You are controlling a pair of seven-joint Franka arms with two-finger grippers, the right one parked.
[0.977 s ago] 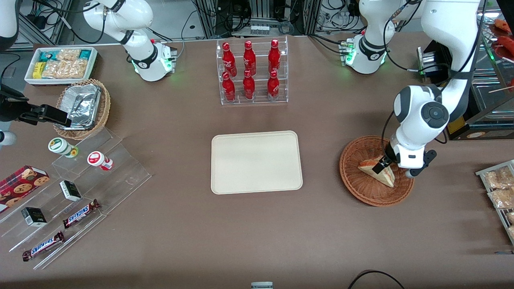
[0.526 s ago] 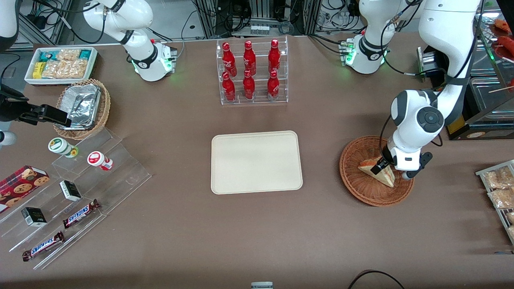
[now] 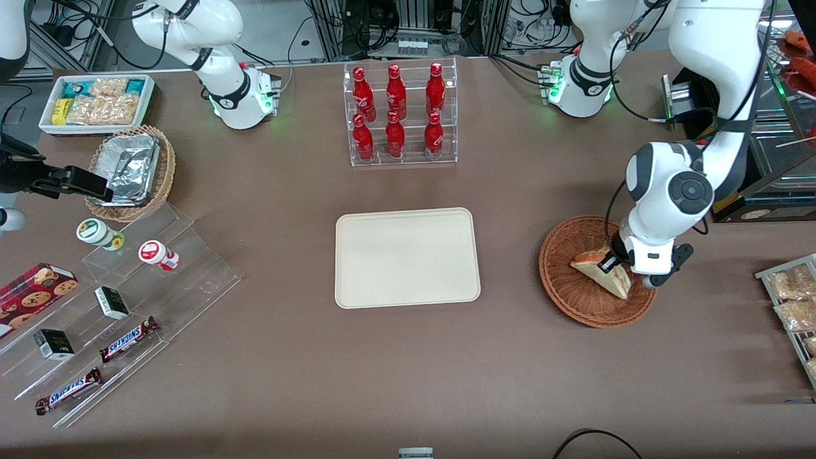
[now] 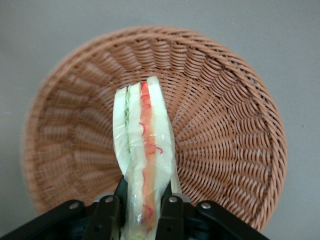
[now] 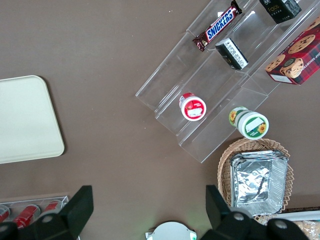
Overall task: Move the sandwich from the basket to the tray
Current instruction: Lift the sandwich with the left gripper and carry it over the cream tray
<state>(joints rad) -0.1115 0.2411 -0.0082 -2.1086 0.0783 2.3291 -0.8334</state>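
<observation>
The sandwich [image 3: 599,270], a wrapped wedge of white bread with orange-red and green layers, rests in the reddish-brown wicker basket [image 3: 574,299] toward the working arm's end of the table. My gripper [image 3: 613,262] is closing on the sandwich's thick end. In the left wrist view both black fingers [image 4: 107,212] press the sandwich [image 4: 142,145] edge-on, with the basket [image 4: 225,130] round it below. The cream tray [image 3: 407,257] lies flat at the table's middle, bare, and its corner shows in the right wrist view [image 5: 25,120].
A clear rack of red bottles [image 3: 399,115] stands farther from the front camera than the tray. Packets on a wire rack [image 3: 794,299] lie beside the basket at the table's edge. Acrylic steps with snacks [image 3: 108,306], a tan basket with foil trays [image 3: 131,169] and a white bin [image 3: 95,102] sit toward the parked arm's end.
My gripper is closing on the sandwich; the wedge has tilted and shifted slightly toward the working arm's end. The basket has stayed in place.
</observation>
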